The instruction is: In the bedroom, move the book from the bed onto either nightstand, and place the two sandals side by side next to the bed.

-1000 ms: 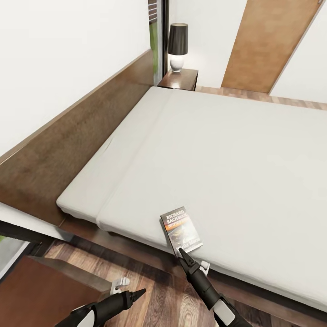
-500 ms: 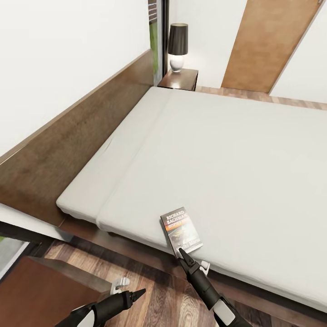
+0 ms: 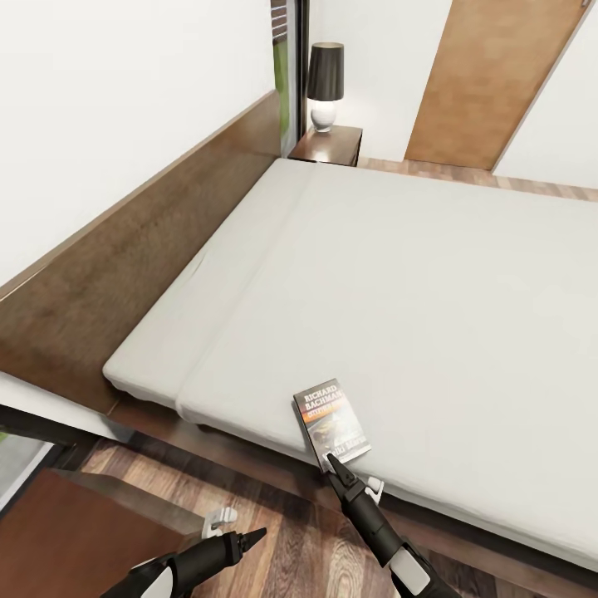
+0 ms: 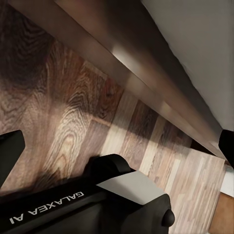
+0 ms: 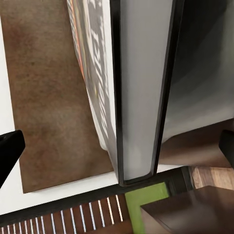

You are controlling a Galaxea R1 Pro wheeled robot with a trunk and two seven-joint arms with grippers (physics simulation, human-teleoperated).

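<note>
The book (image 3: 331, 421) is seen lying flat, cover up, on the off-white mattress of the bed (image 3: 432, 282), close to the near edge. Its long axis is set askew to that edge: the white lettering end is pointed toward the headboard side, the pale picture end toward the robot. A thin rectangular paperback is shown, dark grey with an orange band. In the right wrist view the book (image 5: 141, 87) is seen edge-on, spine and pages close up.

The right gripper (image 3: 335, 466) is held with its tip at the book's near corner; its fingertips are seen wide apart in the wrist view. The left gripper (image 3: 249, 538) is hung low over the glossy wood-plank floor (image 3: 274, 531), with its fingertips likewise spread at the wrist view's edges.

Beyond the smooth mattress, the dark glossy nightstand (image 3: 328, 147) is seen with a dark-shaded lamp (image 3: 325, 85).
</note>
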